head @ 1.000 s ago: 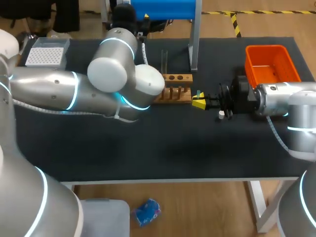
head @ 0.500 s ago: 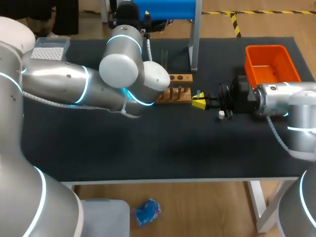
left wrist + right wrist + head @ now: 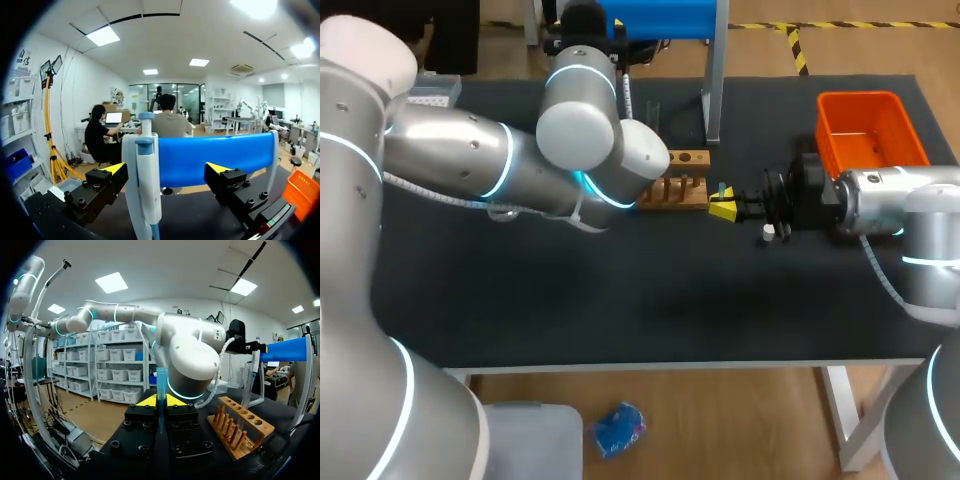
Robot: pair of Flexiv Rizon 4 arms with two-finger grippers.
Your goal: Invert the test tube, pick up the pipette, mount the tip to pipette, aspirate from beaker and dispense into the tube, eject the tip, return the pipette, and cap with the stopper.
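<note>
The step in hand looks to be the pipette pickup. In the left wrist view the left end effector (image 3: pixel 167 170) has its fingers apart, one on either side of the pipette (image 3: pixel 145 185), which hangs upright in front of the blue holder (image 3: pixel 215 157) at the back of the worktop (image 3: pixel 620 300). The pipette is not centred. It sits much nearer one finger than the other, and I cannot tell whether it touches that finger. To do this well, I would first shift the left end effector sideways until the white body sits midway between the yellow tips. Closing off-centre would likely push the pipette along its holder or tilt it. The grip should land on the broad body below the blue plunger cap, so the plunger is left free for later use. Once both fingers bear on it, a straight lift up and off the holder seems safest, not a pull toward the robot. Meanwhile the right end effector (image 3: pixel 161 401) is clamped on the test tube (image 3: pixel 161 380), held upright just beside the wooden rack (image 3: pixel 242 427). It is well apart from the pipette, so the left arm should withdraw without swinging low over the rack.
</note>
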